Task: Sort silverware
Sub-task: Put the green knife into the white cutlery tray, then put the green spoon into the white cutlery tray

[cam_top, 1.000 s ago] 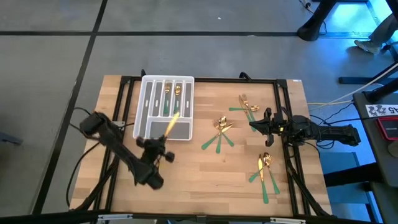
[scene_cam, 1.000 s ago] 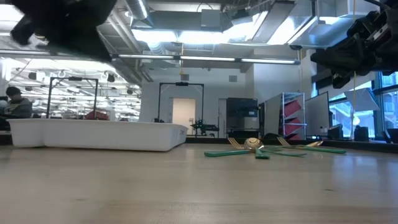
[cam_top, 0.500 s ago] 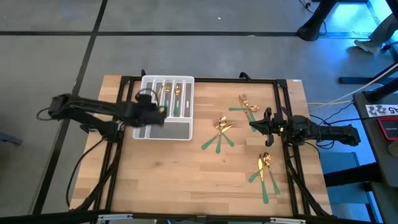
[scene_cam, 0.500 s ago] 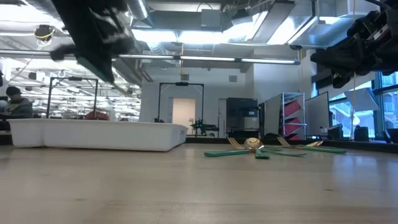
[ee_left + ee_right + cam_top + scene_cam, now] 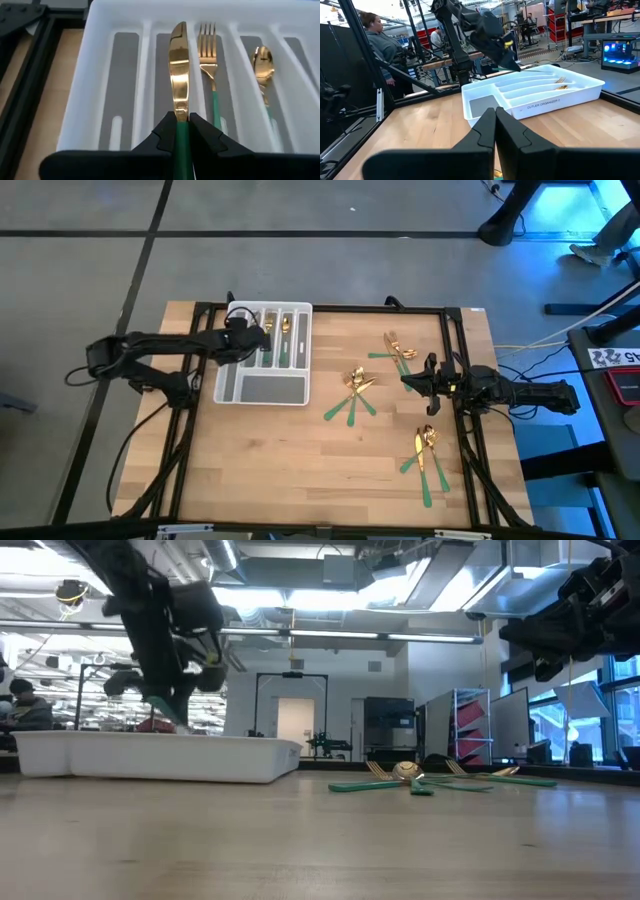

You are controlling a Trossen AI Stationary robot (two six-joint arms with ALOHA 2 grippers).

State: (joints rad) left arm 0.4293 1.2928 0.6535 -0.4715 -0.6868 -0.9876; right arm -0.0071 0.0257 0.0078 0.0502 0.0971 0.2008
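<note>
Wood planks are carrying everything I am working over, the table [image 5: 300,460] boxed in by a black frame. My white tray [image 5: 230,380] is sitting at its far left, with a fork [image 5: 210,65] and a spoon [image 5: 263,70] already lying in two of its long slots and its wide slot bare. Loose silverware is lying in three clusters right of the tray: one near the middle [image 5: 352,395], one farther back [image 5: 395,350], one nearer the front [image 5: 427,455]. My left gripper [image 5: 182,125] is hanging over the tray's long slots, fingers clamped on the green handle of a knife [image 5: 179,70], whose gold blade is pointing along the slot beside the fork. My right gripper [image 5: 408,380] is waiting over the table's right side, fingers pressed together on nothing, between the back and front clusters.
</note>
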